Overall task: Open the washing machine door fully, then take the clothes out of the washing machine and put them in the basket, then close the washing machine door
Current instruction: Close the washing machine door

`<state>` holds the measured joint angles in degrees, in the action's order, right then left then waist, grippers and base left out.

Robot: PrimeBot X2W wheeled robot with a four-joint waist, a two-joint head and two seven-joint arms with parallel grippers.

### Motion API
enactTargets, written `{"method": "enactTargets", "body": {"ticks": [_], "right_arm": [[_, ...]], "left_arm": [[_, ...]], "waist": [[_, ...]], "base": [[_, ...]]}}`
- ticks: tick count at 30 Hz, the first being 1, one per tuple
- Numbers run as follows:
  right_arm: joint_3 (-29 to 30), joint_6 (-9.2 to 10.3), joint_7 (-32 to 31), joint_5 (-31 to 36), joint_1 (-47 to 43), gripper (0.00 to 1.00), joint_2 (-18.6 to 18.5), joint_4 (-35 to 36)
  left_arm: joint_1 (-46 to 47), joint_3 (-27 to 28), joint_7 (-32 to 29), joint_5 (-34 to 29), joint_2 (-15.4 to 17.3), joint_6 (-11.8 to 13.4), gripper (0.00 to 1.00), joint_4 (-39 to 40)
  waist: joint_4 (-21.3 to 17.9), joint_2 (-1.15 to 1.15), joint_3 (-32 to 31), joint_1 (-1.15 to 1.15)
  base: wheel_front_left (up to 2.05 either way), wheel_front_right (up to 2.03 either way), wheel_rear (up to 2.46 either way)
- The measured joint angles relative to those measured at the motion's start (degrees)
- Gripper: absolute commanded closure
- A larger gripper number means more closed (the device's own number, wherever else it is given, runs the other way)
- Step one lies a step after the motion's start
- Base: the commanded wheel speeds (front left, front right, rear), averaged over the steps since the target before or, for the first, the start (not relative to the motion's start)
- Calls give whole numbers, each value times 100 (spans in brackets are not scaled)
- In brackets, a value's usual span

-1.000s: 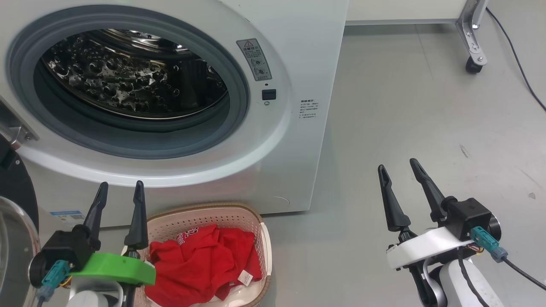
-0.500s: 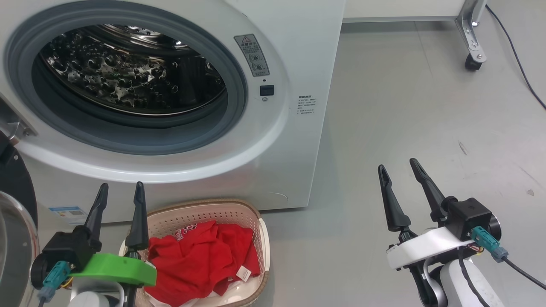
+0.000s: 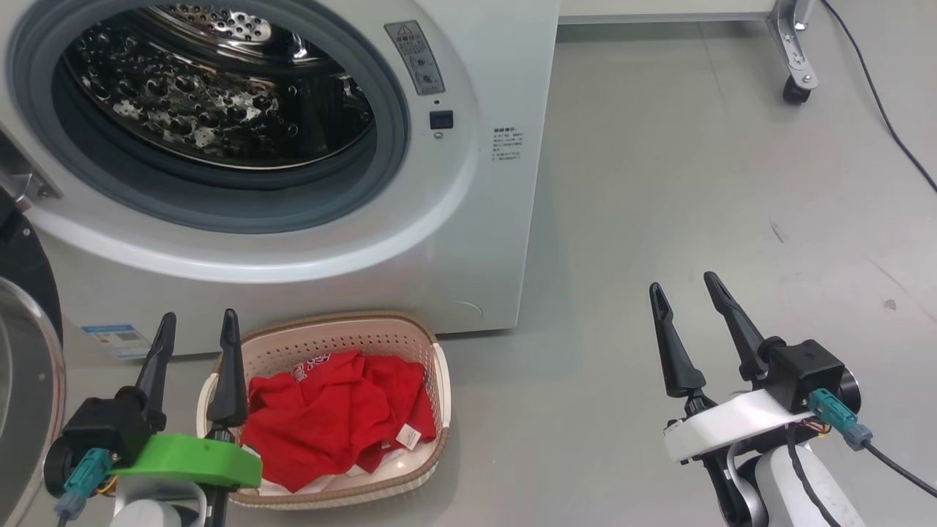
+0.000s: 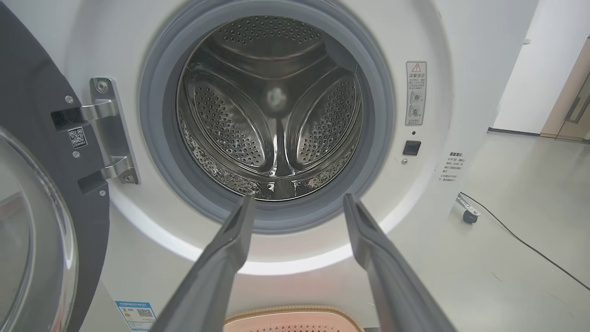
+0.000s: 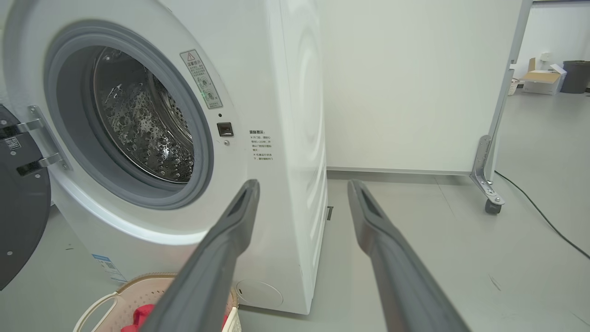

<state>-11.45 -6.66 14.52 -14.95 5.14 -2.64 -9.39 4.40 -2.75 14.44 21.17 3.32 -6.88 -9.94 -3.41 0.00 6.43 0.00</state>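
With the clothes (image 3: 329,417) in the basket (image 3: 441,380), the washing machine door (image 3: 25,293) stands open just left of your left pincer (image 3: 199,322), the nearer one; it and the right pincer (image 3: 682,284) gape wide, holding nothing.

Light: bright, even, from overhead; soft shadows on the smooth grey floor (image 3: 659,183).
Glare: sparkling highlights in the perforated steel drum (image 4: 226,124).
Focus: long dark grey fingers (image 5: 221,258) blurred in the right wrist view.
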Motion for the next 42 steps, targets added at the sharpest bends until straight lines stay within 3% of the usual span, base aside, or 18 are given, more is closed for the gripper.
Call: {"method": "enactTargets", "body": {"ticks": [42], "right_arm": [[-7,-29,0,-1,0,0,1,-20]], "left_arm": [[-1,75,0,-122,-24,-4,0,116]], "waist": [[-8,0,23,0]], "base": [[-73,81,-8]]}}
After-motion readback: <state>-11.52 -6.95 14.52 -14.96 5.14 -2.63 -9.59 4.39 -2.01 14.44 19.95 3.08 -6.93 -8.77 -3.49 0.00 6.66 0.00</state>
